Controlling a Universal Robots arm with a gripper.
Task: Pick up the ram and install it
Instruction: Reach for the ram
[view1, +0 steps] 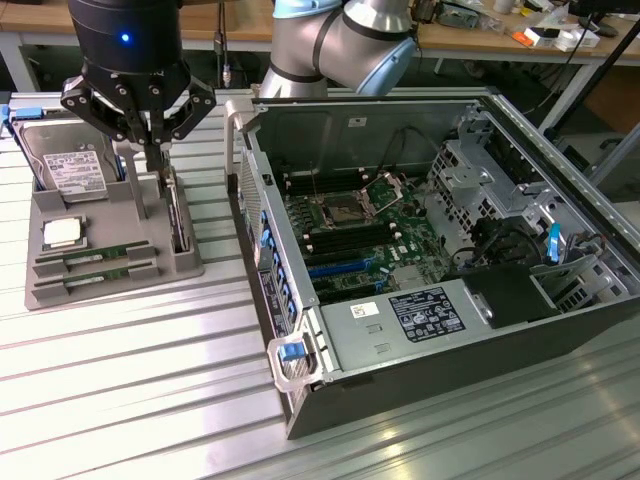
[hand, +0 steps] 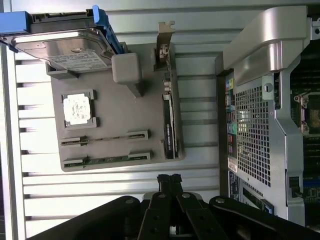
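Observation:
Two ram sticks lie edge-up in slots at the front of a grey holder tray (view1: 45, 290): one ram stick (view1: 97, 257) (hand: 104, 139) sits behind the other ram stick (view1: 97, 278) (hand: 107, 160). Both are thin and green. My gripper (view1: 155, 158) (hand: 169, 178) hangs above the tray's back part, between the hard drive and an upright card, with its fingers shut and nothing between them. It is well above the ram sticks and touches neither. The black and blue memory slots (view1: 345, 245) lie on the motherboard inside the open computer case (view1: 430, 380).
The tray also holds a hard drive (view1: 72, 170) (hand: 67, 47), a square silver processor (view1: 62, 233) (hand: 76, 108) and an upright card (view1: 178, 215) (hand: 169, 117). The case's tall side wall (view1: 265, 250) stands just to the exterior view's right of the tray. Ribbed metal tabletop (view1: 130, 400) lies in front.

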